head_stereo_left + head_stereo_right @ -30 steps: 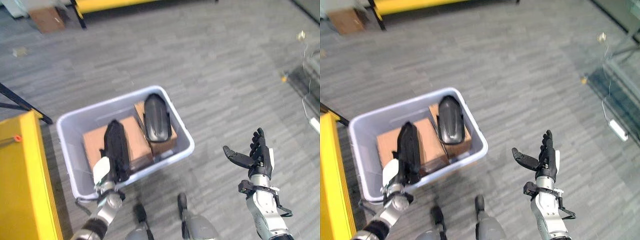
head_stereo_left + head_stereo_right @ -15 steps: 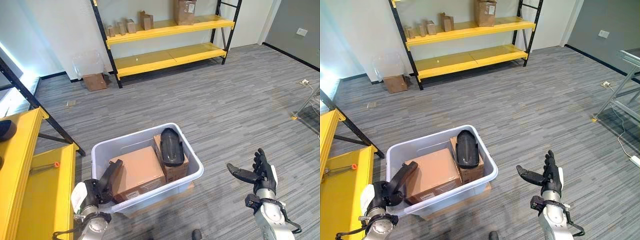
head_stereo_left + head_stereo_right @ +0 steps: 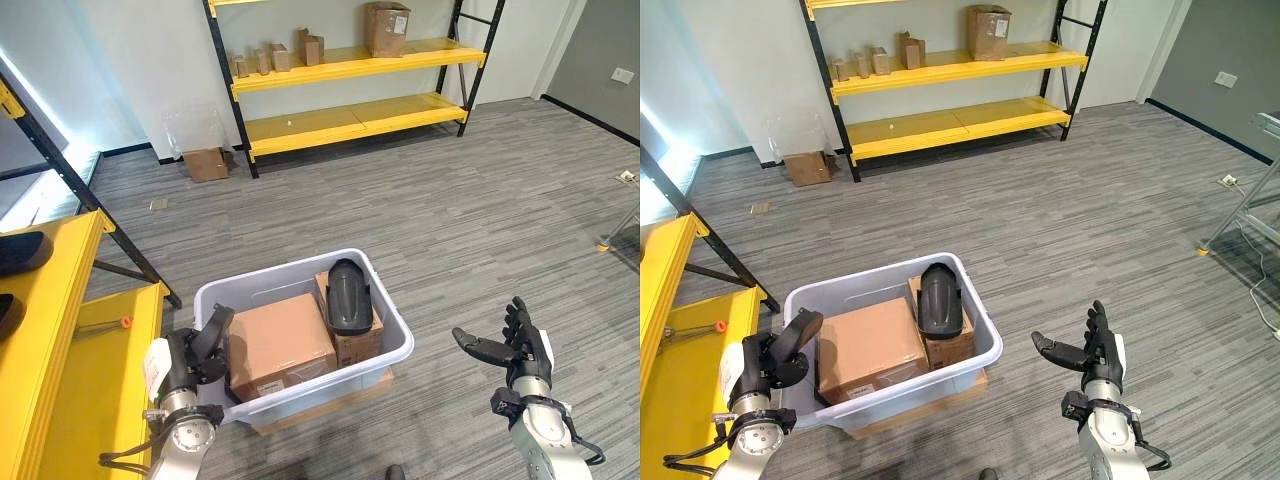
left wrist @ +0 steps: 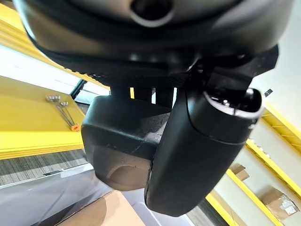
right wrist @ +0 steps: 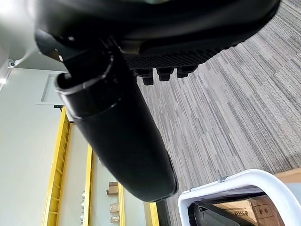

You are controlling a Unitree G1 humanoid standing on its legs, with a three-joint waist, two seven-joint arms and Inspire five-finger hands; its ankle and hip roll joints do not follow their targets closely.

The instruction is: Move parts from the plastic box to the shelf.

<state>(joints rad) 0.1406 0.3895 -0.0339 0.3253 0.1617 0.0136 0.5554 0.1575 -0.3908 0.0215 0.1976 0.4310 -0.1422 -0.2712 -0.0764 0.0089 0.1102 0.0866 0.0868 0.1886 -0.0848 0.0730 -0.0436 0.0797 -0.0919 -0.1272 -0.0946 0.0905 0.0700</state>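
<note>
A pale plastic box [image 3: 398,330] sits on the grey carpet, holding two cardboard cartons [image 3: 280,345] with a black curved part [image 3: 348,295] resting on top. My left hand [image 3: 180,362] is at the box's front left corner, curled round another black curved part [image 3: 213,333] that sticks up toward the box; the left wrist view shows this part [image 4: 120,141] just past the thumb [image 4: 202,150]. The yellow shelf [image 3: 60,340] stands close on the left, with two black parts [image 3: 20,252] on its upper level. My right hand [image 3: 522,350] hovers open, palm facing left, right of the box.
An orange-handled tool [image 3: 105,326] lies on the near shelf's lower level. A second yellow rack [image 3: 350,65] with cartons lines the far wall, with a small carton [image 3: 205,163] and a clear bin [image 3: 195,125] on the floor beside it. Open carpet lies between.
The camera has tilted up from the floor to the room. My left hand with the black part has come off the box's front rim toward the left. The right hand holds still.
</note>
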